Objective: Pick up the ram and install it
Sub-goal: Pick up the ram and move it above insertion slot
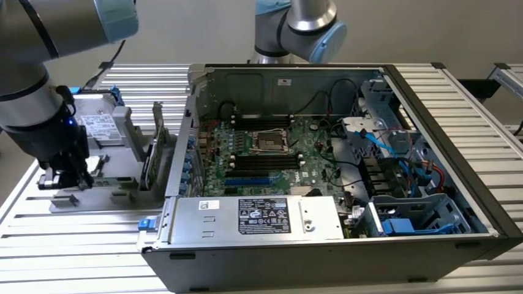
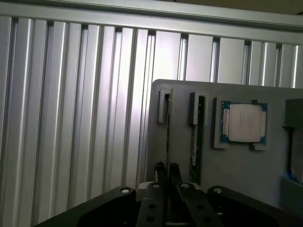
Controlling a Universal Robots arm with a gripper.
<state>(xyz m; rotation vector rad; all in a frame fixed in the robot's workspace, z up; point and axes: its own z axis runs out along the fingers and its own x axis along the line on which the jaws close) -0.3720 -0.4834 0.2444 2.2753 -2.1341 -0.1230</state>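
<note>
Gripper (image 2: 167, 169) down low over gray fixture tray (image 2: 236, 179), on slatted aluminum table (image 2: 71, 118) at the exterior view's left, outside the open PC case (image 1: 457, 122). Fingers (image 2: 160, 171) drawn in tight on either side of the ram (image 2: 168, 127), clamped on its near end as far as visible. Ram seen edge-on, thin and dark, held upright above the tray's outermost slot, lifted out. Second stick (image 2: 195, 146), green edge showing, upright in the next slot just beside it, apart from the fingers. Processor chip (image 2: 242, 123) with silver lid and green border lying flat in its own pocket further along the tray. In the exterior view, arm (image 1: 33, 110) reaching straight down to the tray's near-left part, well apart from the case. Case lying on its side, open on top, motherboard (image 1: 270, 153) exposed. Black memory slots (image 1: 263, 160) just near of the CPU socket (image 1: 268, 141), more on its far side. Power supply (image 1: 261, 215) with white label along the case's near wall. Blue cables at the case's right. Second arm's base (image 1: 298, 27) at the far side behind the case.
</note>
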